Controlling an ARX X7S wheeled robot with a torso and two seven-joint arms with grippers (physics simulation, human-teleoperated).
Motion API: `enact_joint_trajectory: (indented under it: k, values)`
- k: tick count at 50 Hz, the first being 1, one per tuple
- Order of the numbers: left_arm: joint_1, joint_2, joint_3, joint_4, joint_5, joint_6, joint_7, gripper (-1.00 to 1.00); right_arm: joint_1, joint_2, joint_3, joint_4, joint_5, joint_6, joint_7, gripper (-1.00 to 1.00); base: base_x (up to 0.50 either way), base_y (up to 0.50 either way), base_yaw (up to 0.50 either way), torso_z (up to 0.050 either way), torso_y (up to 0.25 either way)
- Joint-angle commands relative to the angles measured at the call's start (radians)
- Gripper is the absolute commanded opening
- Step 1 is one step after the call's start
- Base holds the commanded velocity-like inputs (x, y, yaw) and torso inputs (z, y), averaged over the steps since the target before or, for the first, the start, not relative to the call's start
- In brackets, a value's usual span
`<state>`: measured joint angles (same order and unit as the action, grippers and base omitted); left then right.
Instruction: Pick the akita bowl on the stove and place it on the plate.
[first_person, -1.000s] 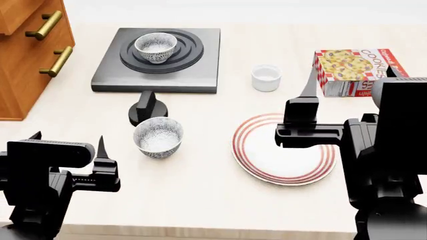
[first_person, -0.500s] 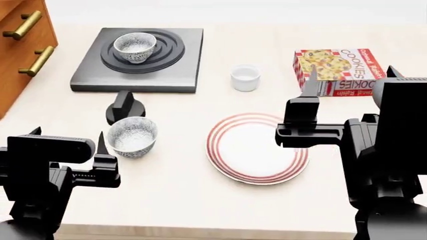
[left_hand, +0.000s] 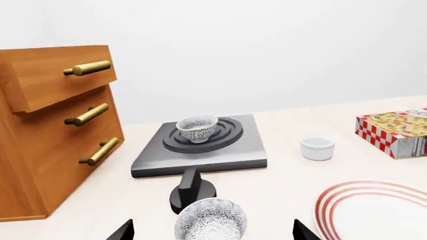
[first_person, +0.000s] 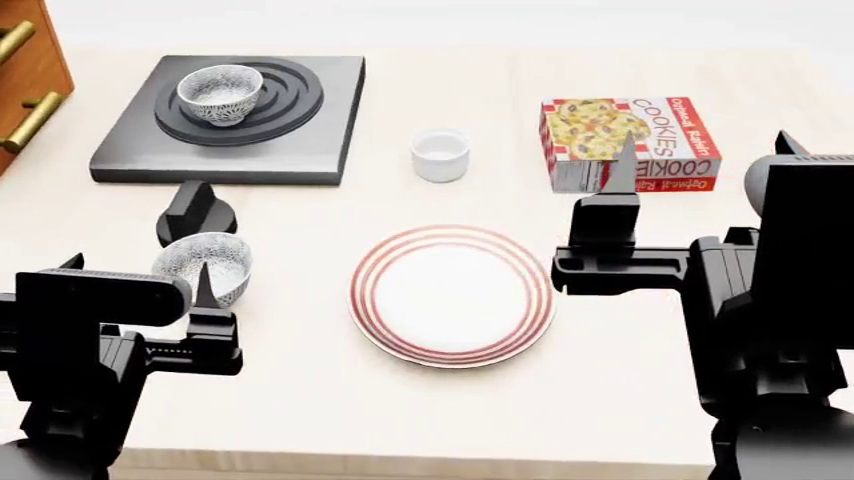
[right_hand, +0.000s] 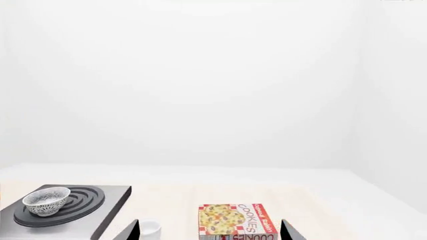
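While both arms hang low at the near edge of the pale desk (first_person: 441, 420), the akita bowl (first_person: 220, 94) sits upright on the burner rings of the stove (first_person: 320, 130), at the far left of the desk. The stove is a dark grey square slab; a black knob (first_person: 196, 213) stands on the desk just in front of it. A second speckled bowl (first_person: 203, 265), identical in pattern, rests on the desk just beside the knob, on its near side. The plate (first_person: 453, 295), white with red rings, lies flat near the middle of the desk, well apart from the stove and bare on top. Beyond the plate stands a small plain white cup (first_person: 441, 155), and to the right of it a cookie box (first_person: 630, 143) lies flat. A wooden drawer unit (left_hand: 53, 130) with brass handles stands at the left of the stove.

The left hand (first_person: 134, 285) has its fingers spread wide and grips nothing; it hovers just short of the second bowl. The right hand (first_person: 701, 165) is likewise spread wide and empty, raised above the desk to the right of the plate and near the cookie box.
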<state>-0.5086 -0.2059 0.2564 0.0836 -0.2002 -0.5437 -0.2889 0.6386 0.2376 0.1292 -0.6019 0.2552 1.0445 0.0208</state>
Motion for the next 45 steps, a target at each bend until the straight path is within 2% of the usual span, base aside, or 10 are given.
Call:
enact_joint_trajectory:
  k: [1, 25, 45]
  values:
    - [0.006, 0.016, -0.026, 0.018, -0.016, 0.001, 0.029, 1.00, 0.001, -0.016, 0.019, -0.004, -0.016, 0.007, -0.012, 1.00, 0.00, 0.00, 0.00, 0.000, 0.000]
    - [-0.001, 0.011, -0.018, 0.023, -0.031, -0.004, 0.020, 1.00, -0.002, -0.006, 0.008, 0.005, -0.008, 0.000, -0.006, 1.00, 0.01, 0.00, 0.00, 0.000, 0.000]
    - [0.001, 0.005, -0.013, 0.020, -0.040, 0.003, 0.013, 1.00, 0.001, -0.002, 0.006, 0.001, 0.003, 0.007, 0.003, 1.00, 0.22, 0.00, 0.00, 0.000, 0.000]
